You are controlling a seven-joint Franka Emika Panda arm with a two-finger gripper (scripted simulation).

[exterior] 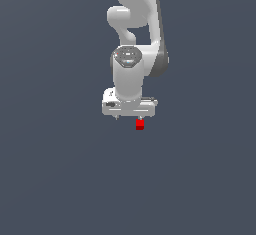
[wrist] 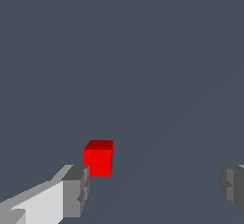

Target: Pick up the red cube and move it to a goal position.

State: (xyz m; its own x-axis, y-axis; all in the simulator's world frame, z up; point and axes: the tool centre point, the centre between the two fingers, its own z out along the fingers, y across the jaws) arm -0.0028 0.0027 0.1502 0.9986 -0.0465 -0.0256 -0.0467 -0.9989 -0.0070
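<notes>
The red cube (exterior: 139, 124) is a tiny bright red block on the plain grey ground. In the exterior view it shows just below the white gripper's (exterior: 128, 117) fingertip on the exterior view's right. The gripper points down from the white arm and stands wide open. In the wrist view the red cube (wrist: 98, 158) lies close beside one grey finger pad (wrist: 75, 192), far from the other pad (wrist: 232, 187). It is off-centre in the open gripper (wrist: 153, 188), and nothing is held between the fingers.
The white arm (exterior: 136, 24) rises behind the gripper toward the top of the exterior view. A flat dark grey surface (exterior: 55, 169) surrounds the cube on all sides, with no other objects showing.
</notes>
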